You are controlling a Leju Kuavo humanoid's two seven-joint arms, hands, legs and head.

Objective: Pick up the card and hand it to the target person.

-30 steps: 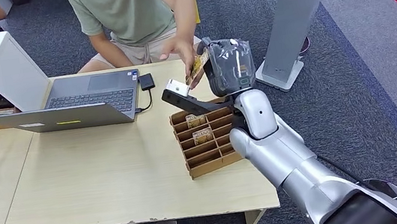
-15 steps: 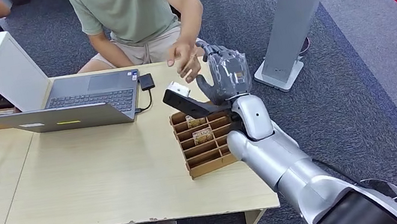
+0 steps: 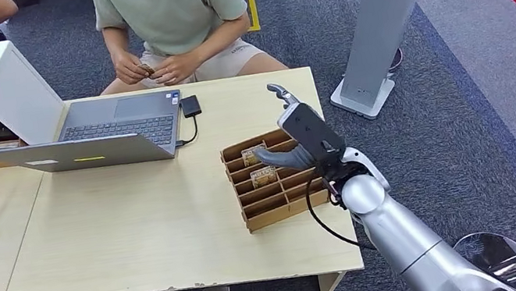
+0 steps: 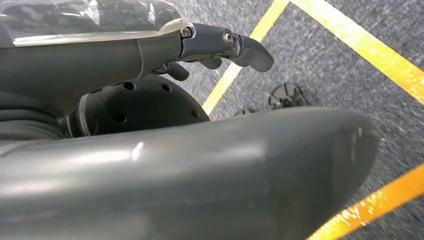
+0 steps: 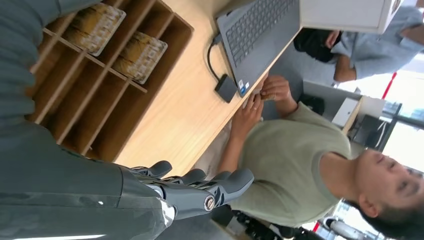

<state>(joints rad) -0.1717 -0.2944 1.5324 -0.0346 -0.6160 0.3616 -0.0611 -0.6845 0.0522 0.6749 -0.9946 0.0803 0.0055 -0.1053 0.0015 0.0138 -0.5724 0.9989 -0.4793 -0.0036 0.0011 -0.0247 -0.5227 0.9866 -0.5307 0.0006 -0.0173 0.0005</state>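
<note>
Above the cardboard organiser [image 3: 270,181] at the table's [image 3: 134,229] right end, from the head view, my right hand [image 3: 300,138] hangs with fingers together and nothing in them, thumb pointing toward the slots. Two cards [image 3: 258,166] remain in the far slots. The card [image 3: 147,70] sits between the person's hands [image 3: 161,68] beyond the table edge, behind the laptop [image 3: 98,132]. From the left wrist view, my left hand [image 4: 150,115] hangs over grey floor with yellow lines; its fingers [image 4: 240,45] extend loosely and hold nothing. From the right wrist view, my fingers [image 5: 200,187] lie side by side, lightly bent and unloaded, beside the organiser, while the person holds the card at the table edge.
</note>
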